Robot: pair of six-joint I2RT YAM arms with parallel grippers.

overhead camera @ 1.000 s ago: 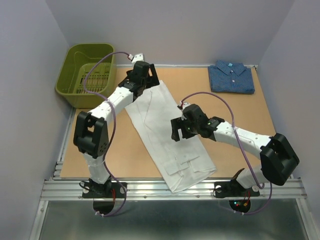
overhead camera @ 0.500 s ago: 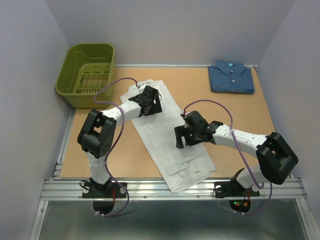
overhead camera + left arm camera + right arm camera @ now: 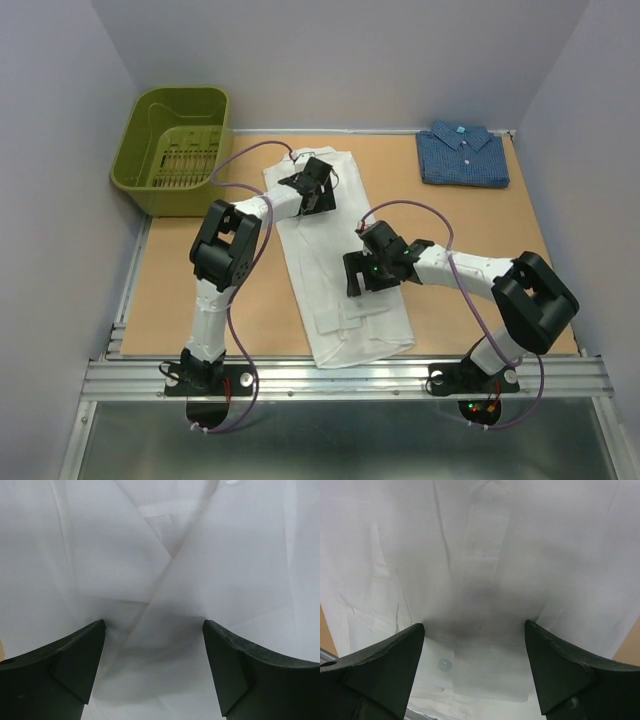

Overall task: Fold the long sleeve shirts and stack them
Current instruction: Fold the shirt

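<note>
At your far left, a green basket (image 3: 170,150) sits in the back corner of the table (image 3: 190,290).

Just right of it, the white shirt (image 3: 345,310) lies as a long narrow strip. It runs from the back of the table down to the front edge, leaning slightly to the right as it comes near.

Your left gripper (image 3: 318,195) hangs over the far end of that strip with its jaws spread wide and nothing between them. In the left wrist view the two dark fingers (image 3: 75,660) frame crossing folds of white cloth (image 3: 150,555). The tips may be resting on the fabric, but you can't tell from this angle.

Your right gripper (image 3: 358,275) is over the middle of the same shirt, also spread wide and holding nothing. Its wrist view shows a folded-in sleeve of the shirt (image 3: 485,555) running between the fingers (image 3: 385,670), with a small button (image 3: 444,664) low in the gap.

At the far right, the blue shirt (image 3: 462,155) lies folded in the back corner with its collar on top, well apart from both arms.
</note>
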